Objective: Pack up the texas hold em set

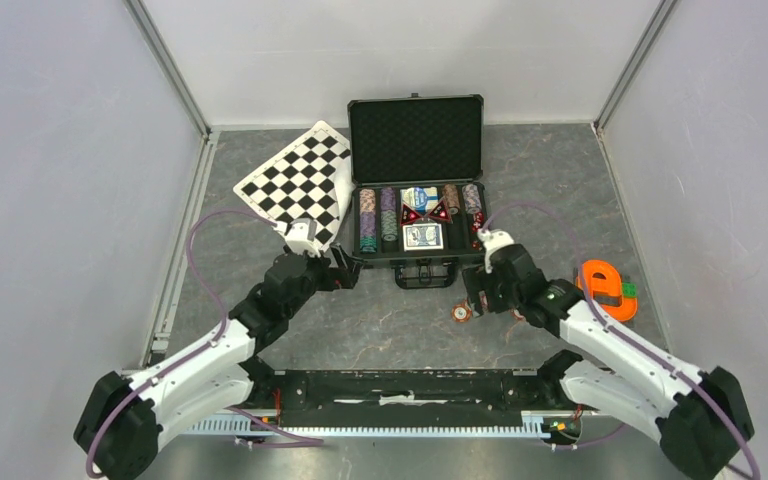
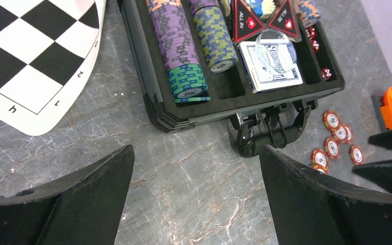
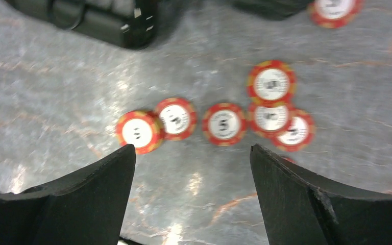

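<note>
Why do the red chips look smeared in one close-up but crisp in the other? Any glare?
Right wrist view: the red chips are smeared, likely by camera motion, their numbers barely legible, and light patches glare off the table. Left wrist view: sharp, chip stripes and the card deck print read clearly. Top view: even light, soft shadows, chips tiny.

Spread wide, the left claw (image 2: pixel 196 150) points mostly forward and the right claw (image 3: pixel 192 150) roughly downward
</note>
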Controlling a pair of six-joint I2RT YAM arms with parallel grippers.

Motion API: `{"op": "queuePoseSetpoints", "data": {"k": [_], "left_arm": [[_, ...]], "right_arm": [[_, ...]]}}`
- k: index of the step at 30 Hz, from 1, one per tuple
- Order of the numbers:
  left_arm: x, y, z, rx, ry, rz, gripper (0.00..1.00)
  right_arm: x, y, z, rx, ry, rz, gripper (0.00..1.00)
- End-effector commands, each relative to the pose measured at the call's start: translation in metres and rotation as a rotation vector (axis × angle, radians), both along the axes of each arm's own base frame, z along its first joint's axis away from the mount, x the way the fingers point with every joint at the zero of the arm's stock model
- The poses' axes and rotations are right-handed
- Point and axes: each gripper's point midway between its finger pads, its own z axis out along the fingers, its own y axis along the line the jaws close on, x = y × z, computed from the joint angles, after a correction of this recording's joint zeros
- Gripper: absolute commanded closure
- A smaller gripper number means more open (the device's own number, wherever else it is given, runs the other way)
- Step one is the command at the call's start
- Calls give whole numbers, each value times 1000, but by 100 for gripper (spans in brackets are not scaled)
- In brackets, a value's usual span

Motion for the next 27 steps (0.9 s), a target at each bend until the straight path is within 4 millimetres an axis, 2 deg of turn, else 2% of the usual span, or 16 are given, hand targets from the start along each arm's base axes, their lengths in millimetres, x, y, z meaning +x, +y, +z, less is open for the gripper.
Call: {"op": "queuePoseSetpoints", "data": {"k": [1,5,10,13,17,21,27], "left_arm": [[2,7,24,-17,-122,14,2],[-1,18,30,-26,-151,54,1],[-3,20,32,-43,-159,59,0],[-3,16,32,-49,-151,46,0],[-4,13,32,-59,-142,33,0],[-5,11,34,-71,-144,25,0],[-8,10,38,-90,-147,15,0]], "right_arm": [[-12,29,1,46,70,-3,13],[-27,44,-11,91,149,-87,15],[-28,55,-17,192,113,-176,16],[-24,55,-16,135,97,-214,18],[-26,65,-17,7,108,-198,17],[-30,76,-31,44,149,-197,21],[-35,71,-48,10,186,-243,23]]}}
